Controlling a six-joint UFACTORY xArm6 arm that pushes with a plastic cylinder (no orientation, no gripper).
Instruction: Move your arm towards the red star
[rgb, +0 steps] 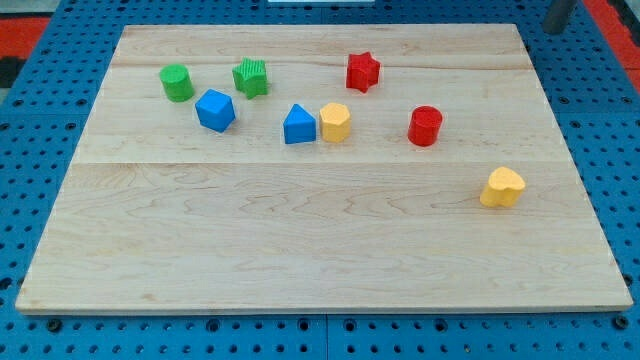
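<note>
- Red star (363, 72): located in the upper part of the wooden surface (300, 240), slightly toward the view's right of centre. It stands alone, touching no other block.
- Red cylinder (425, 126): positioned below and to the view's right of the red star, near it but apart from it.
- Yellow block (335, 122): a faceted shape, positioned below and slightly to the view's left of the red star. Its left side sits just beside the blue block (299, 125), a peaked, house-like shape; whether the two touch cannot be determined.
- Green star (251, 77): positioned to the view's left of the red star, at nearly the same height in the view, well apart from it.
- Blue cube (215, 110): a faceted block, positioned below and to the view's left of the green star, near it.
- Green cylinder (177, 83): the leftmost block, near the blue cube and the green star.
- Yellow heart (502, 187): stands alone toward the view's right edge, well apart from all other blocks.
- Dark rod: only a short section appears at the view's top right corner, off the wooden surface and over the blue perforated base (600, 90). It is well apart from the red star.
- My tip (553, 30): the lowest visible end of the rod, touching no block.
- Fingers: this arm carries none; there is no open or closed state to report.
</note>
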